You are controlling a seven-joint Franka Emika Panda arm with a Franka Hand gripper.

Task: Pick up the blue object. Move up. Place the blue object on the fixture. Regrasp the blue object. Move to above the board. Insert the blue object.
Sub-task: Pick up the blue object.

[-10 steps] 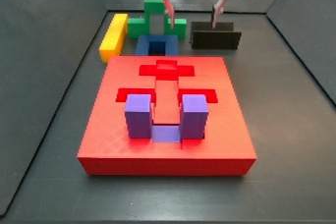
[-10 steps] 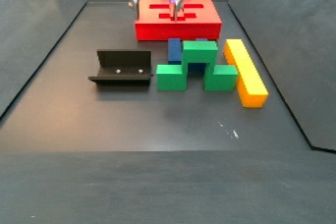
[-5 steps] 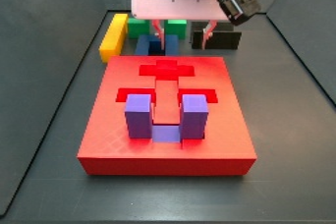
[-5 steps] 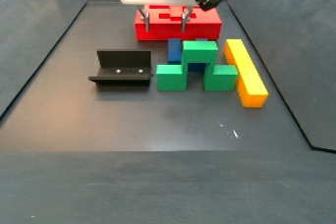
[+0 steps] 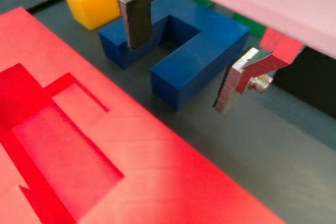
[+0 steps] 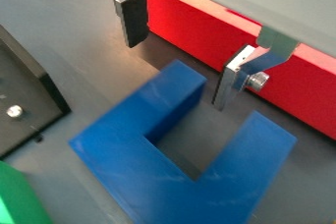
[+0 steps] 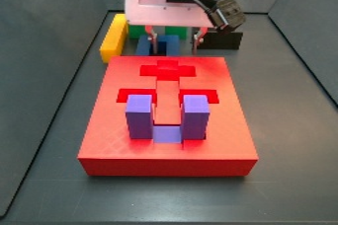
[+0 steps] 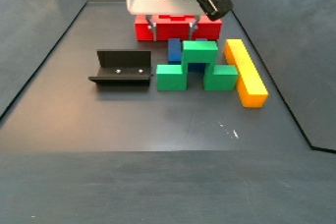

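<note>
The blue object [image 5: 184, 43] is a dark blue U-shaped block lying flat on the floor just behind the red board [image 7: 106, 120]. It also shows in the wrist view [image 6: 171, 154] and both side views [image 7: 165, 44] [image 8: 174, 49]. My gripper [image 5: 180, 74] is open and low over it, one finger [image 5: 134, 17] above the open end of the block's slot and the other finger [image 5: 234, 83] outside, so they straddle one prong without touching. The gripper also shows in the wrist view [image 6: 176, 74] and both side views [image 7: 169, 37] [image 8: 175, 22]. The black fixture [image 8: 121, 69] stands apart, empty.
A purple U-shaped block [image 7: 165, 118] sits in the board's cut-out. A green stepped block [image 8: 197, 64] lies close to the blue object, with a yellow bar [image 8: 245, 71] beside it. The board's edge [image 6: 243, 46] is close to the fingers.
My gripper has come down from above the board's far end to just over the blue object, jaws still open. The blocks have not moved.
</note>
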